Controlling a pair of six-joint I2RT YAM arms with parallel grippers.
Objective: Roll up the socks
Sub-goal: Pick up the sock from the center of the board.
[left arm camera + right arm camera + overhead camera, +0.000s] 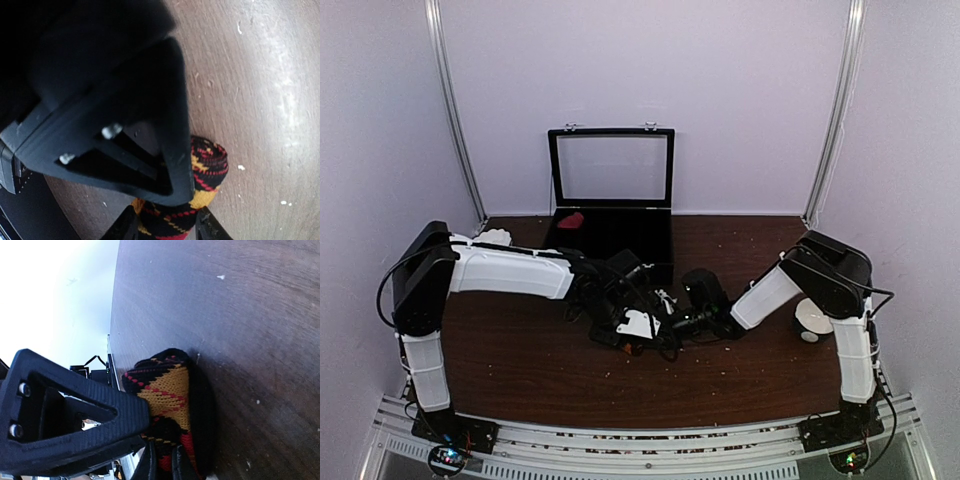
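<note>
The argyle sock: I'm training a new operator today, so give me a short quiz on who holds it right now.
1. True or false: the argyle sock is inside the black case.
2. Of the left gripper and right gripper, which grips the sock? A left only; B right only; C both.
3. Fill in: the case's lid stands ____.
Key: 1 false; 2 C; 3 open.

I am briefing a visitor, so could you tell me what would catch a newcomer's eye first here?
On the dark wooden table, the left hand and right hand both grip the same black argyle sock with red and orange diamonds, bunched between them. Behind, a black box stands open, something red inside.
</note>
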